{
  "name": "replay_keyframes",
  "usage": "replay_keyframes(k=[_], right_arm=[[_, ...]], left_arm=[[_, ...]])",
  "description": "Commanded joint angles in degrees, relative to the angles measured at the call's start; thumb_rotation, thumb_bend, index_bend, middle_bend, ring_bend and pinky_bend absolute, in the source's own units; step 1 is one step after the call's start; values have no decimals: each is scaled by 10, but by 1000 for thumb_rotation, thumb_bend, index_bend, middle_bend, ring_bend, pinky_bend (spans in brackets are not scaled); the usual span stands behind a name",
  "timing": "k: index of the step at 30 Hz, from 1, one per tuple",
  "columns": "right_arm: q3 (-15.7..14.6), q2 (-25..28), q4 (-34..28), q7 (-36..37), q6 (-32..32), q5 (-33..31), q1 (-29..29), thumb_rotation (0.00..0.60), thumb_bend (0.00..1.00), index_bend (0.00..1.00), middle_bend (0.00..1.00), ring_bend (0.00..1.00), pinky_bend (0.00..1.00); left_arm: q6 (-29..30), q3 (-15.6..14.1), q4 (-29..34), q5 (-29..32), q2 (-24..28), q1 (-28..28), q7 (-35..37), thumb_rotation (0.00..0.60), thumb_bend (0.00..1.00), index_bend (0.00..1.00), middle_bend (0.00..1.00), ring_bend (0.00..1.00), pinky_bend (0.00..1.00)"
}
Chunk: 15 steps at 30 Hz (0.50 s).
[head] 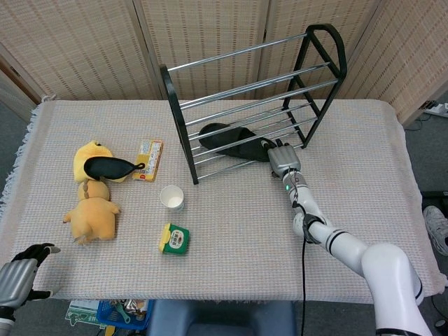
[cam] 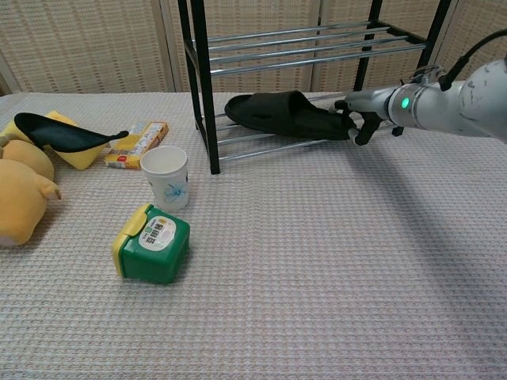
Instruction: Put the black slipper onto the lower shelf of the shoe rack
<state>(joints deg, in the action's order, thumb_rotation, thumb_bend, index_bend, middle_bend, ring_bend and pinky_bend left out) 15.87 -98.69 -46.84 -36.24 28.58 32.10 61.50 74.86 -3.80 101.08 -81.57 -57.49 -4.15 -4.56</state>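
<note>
Right hand (cam: 358, 120) grips black slipper (cam: 279, 113) on lower shelf (cam: 261, 149) (left hand (head: 19, 269) open, head view only).

right hand (head: 281, 157) fingers (cam: 366, 127) gripping, left hand (head: 21, 278) low, idle

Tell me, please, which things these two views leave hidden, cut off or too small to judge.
- Right hand: whether it grips the black slipper or only touches its heel; in the head view the hand's back hides its fingers.
- Left hand: cut off by the head view's bottom corner; absent from the chest view.
- Print on the green box and the yellow packet: too small to read.
- Yellow plush toy: cut off by the chest view's left edge.
</note>
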Motion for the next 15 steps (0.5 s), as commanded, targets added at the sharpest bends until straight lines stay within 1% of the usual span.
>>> replay_keyframes(k=[1, 10, 15], right_arm=[[-14, 21, -39, 15, 15, 15, -9, 600, 686, 0, 141, 25, 146], [-47, 61, -135, 37, 37, 46, -22, 600, 687, 0, 141, 25, 146], [-51, 84, -178, 62, 53, 71, -30, 600, 686, 0, 141, 25, 146]], left_arm=[[2, 0, 1, -1, 1, 1, 0, 600, 152, 280, 225, 184, 257], [2, -2, 3, -3, 1, 2, -2, 600, 152, 280, 225, 184, 257], [4, -2, 4, -4, 2, 2, -2, 600, 152, 280, 225, 184, 257]])
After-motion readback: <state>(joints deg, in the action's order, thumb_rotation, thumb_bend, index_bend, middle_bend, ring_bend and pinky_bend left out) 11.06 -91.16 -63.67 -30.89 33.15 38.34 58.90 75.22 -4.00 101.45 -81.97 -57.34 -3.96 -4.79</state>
